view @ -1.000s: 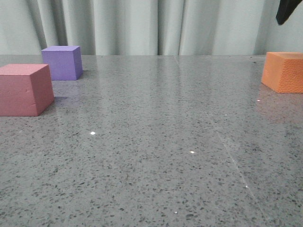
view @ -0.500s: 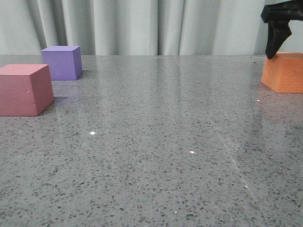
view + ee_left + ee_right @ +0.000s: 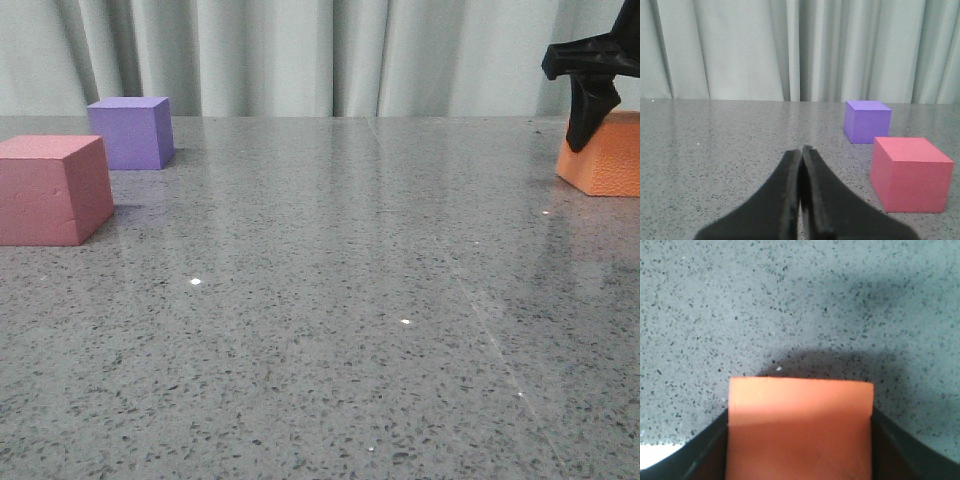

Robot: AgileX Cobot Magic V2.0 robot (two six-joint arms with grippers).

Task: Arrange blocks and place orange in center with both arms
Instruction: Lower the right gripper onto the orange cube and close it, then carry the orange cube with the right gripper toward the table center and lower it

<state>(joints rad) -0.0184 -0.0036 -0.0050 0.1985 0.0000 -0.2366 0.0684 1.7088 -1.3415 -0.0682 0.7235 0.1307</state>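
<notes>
The orange cube (image 3: pixel 606 162) sits on the table at the far right edge of the front view. My right gripper (image 3: pixel 588 118) has come down over it, one dark finger against its left face. In the right wrist view the fingers (image 3: pixel 715 445) lie flush against both sides of the orange cube (image 3: pixel 800 390), so the right gripper (image 3: pixel 800 412) is shut on it. The dusty pink-red cube (image 3: pixel 50 190) and the purple cube (image 3: pixel 130 132) stand at the far left. My left gripper (image 3: pixel 801 150) is shut and empty, left of the pink-red cube (image 3: pixel 910 175) and the purple cube (image 3: pixel 867 121).
The grey speckled table (image 3: pixel 330 300) runs back to a pale curtain (image 3: pixel 300 50). The pink-red cube stands just in front of the purple one.
My right gripper has come down from the top right corner onto the orange cube. The cube has shifted slightly to the right. The other cubes have not moved.
</notes>
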